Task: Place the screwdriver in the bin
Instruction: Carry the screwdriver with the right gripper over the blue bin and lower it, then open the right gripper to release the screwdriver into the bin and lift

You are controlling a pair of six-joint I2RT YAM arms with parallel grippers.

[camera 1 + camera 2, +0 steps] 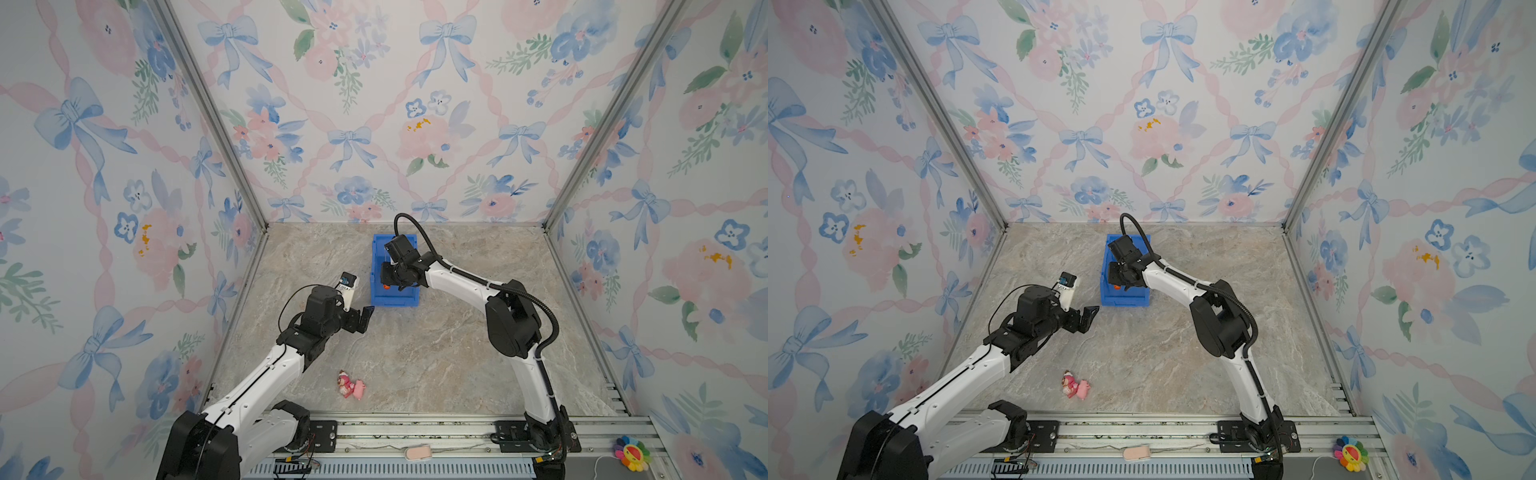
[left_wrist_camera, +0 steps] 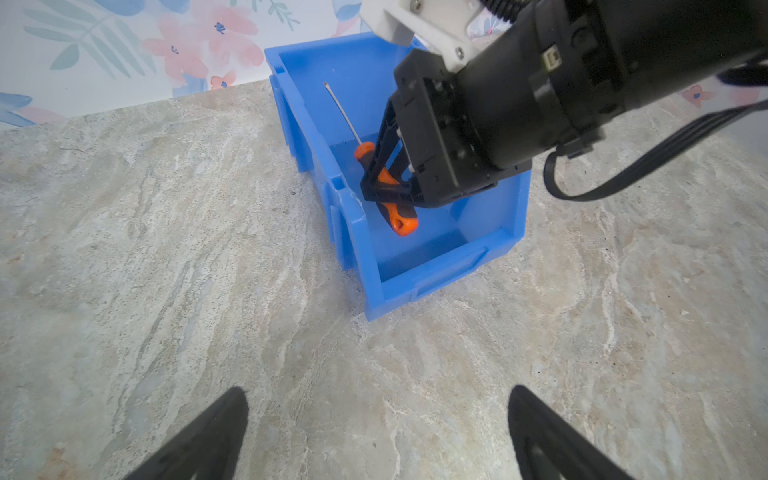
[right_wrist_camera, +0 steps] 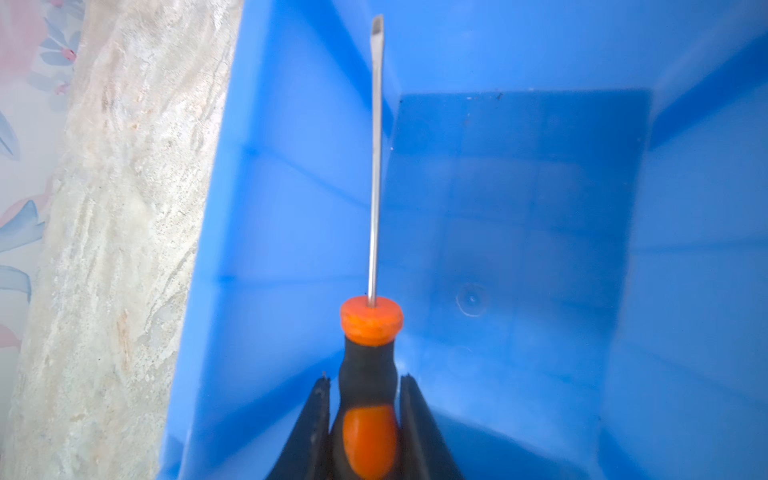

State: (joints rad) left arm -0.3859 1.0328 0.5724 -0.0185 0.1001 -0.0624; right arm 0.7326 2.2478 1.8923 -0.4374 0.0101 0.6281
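The blue bin [image 1: 395,301] [image 1: 1125,300] stands at the back middle of the marble table. My right gripper [image 3: 365,378] reaches down inside the bin [image 2: 432,278] and is shut on the black-and-orange handle of the screwdriver [image 3: 371,320] [image 2: 401,220]. The thin grey shaft points along the bin's left wall [image 3: 291,208], above the floor. In both top views only an orange spot of the screwdriver [image 1: 385,286] [image 1: 1117,286] shows under the wrist. My left gripper [image 1: 365,318] [image 2: 378,392] hovers open and empty over the table, left of the bin's front corner.
A pink-red toy figure [image 1: 350,384] [image 1: 1076,385] lies on the table near the front, beside the left arm. Flowered walls close in the table on three sides. A metal rail [image 1: 415,432] runs along the front, with a colourful flower toy [image 1: 632,454] at its right end.
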